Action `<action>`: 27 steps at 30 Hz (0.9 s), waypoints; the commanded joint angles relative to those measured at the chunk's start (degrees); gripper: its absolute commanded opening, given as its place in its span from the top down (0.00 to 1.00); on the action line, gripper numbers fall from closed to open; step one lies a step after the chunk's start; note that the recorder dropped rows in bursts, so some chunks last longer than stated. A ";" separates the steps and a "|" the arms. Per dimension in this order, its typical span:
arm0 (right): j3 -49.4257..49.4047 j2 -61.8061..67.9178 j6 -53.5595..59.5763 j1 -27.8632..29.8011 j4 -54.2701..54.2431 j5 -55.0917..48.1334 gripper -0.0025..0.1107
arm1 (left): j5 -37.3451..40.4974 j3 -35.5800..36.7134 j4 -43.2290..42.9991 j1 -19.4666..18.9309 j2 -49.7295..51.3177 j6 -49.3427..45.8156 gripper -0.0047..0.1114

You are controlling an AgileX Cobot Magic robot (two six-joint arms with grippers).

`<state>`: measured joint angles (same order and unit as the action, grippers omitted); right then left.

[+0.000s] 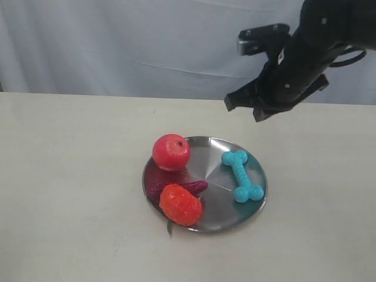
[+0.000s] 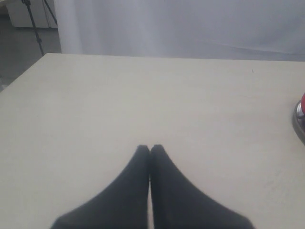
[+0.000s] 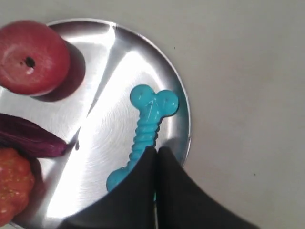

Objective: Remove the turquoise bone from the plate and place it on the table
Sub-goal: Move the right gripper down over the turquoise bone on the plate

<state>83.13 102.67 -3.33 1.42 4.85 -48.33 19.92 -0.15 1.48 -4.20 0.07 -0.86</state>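
Plate of shiny metal rests on the table, with the turquoise bone lying flat on its right part, apart from a red apple, a purple vegetable and an orange toy fruit. The right gripper hangs in the air over the bone, fingers pressed together on nothing. The left gripper is likewise clenched empty over bare tabletop.

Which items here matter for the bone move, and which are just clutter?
Job: turquoise bone, plate, table, right end effector.
Clutter: red apple, purple toy, orange toy.
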 commanded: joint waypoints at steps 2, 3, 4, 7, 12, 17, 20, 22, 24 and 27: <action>0.37 7.11 2.73 -0.15 -0.19 -0.06 0.80 | -0.31 0.15 0.41 -0.26 -0.07 0.24 0.96; 0.37 8.18 3.01 -0.15 -0.19 0.07 0.69 | -0.31 0.15 0.41 -0.26 -0.07 0.24 0.96; 0.37 9.11 3.33 -0.15 -0.19 0.39 0.63 | -0.31 0.15 0.41 -0.26 -0.07 0.24 0.96; 0.37 11.26 3.33 -0.29 -0.28 1.54 0.50 | -0.31 0.15 0.41 -0.26 -0.07 0.24 0.96; 0.37 13.82 3.33 -0.38 -0.80 3.95 0.50 | -0.31 0.15 0.41 -0.26 -0.07 0.24 0.96; 0.37 15.60 3.33 -0.38 -2.44 6.09 0.50 | -0.31 0.15 0.41 -0.26 -0.07 0.24 0.96; 0.37 16.37 3.33 -0.38 -3.03 6.49 0.50 | -0.31 0.15 0.41 -0.26 -0.07 0.24 0.96; 0.37 17.00 3.33 -0.38 -3.03 6.48 0.50 | -0.31 0.15 0.41 -0.26 -0.07 0.24 0.96; 0.37 17.49 3.33 -0.38 -3.03 6.59 0.50 | -0.31 0.15 0.41 -0.26 -0.07 0.24 0.96; 0.37 18.31 4.23 -0.38 -4.11 6.85 0.50 | -0.31 0.15 0.41 -0.26 -0.07 0.24 0.96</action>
<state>83.13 120.35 0.00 0.94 1.59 -42.04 19.92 -0.15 1.48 -4.20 0.07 -0.86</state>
